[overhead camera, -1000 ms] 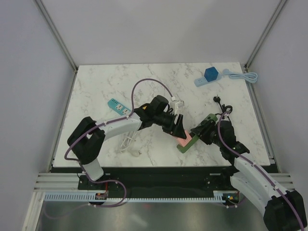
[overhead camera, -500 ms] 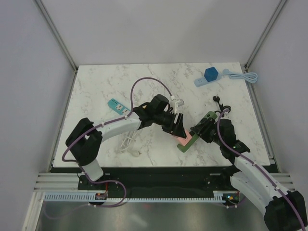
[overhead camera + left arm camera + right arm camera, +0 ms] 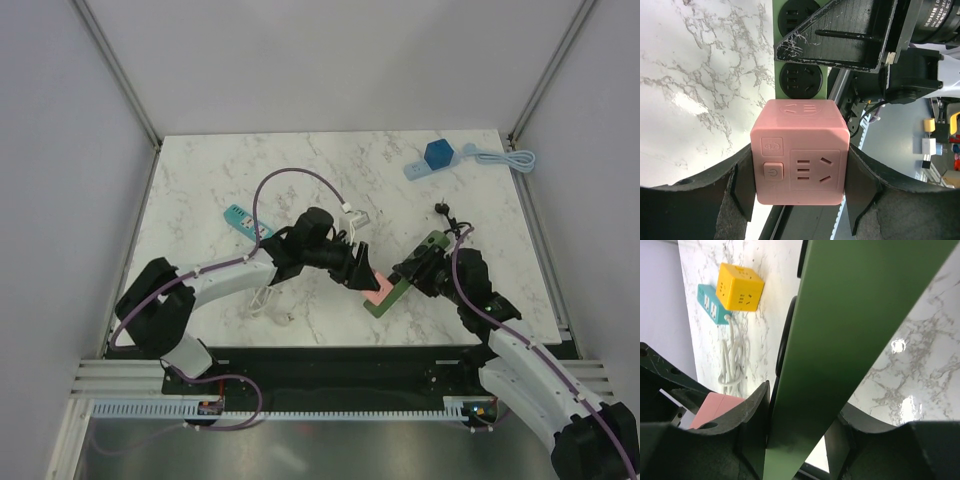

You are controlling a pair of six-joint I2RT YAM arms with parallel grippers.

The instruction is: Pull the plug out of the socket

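A pink cube plug [image 3: 376,288] sits at the near end of a green power strip [image 3: 425,250] held diagonally above the marble table. My left gripper [image 3: 358,272] is shut on the cube. In the left wrist view my left gripper [image 3: 800,182] clamps the pink cube [image 3: 800,150] on both sides, with the green strip's [image 3: 799,77] round sockets just beyond. I cannot tell whether its pins are still in the strip. My right gripper [image 3: 414,270] is shut across the strip's middle. In the right wrist view my right gripper [image 3: 805,425] pinches the green strip [image 3: 855,330], and the pink cube [image 3: 715,407] shows at lower left.
A teal strip [image 3: 238,215] with a yellow cube [image 3: 740,287] and a coiled white cable [image 3: 265,296] lie to the left. A blue cube [image 3: 437,154] on a pale blue strip sits at the back right. A black plug [image 3: 446,209] lies behind the green strip.
The left arm has swung left and lower, still holding the pink cube, which shifted slightly left. The green strip and right gripper have barely moved.
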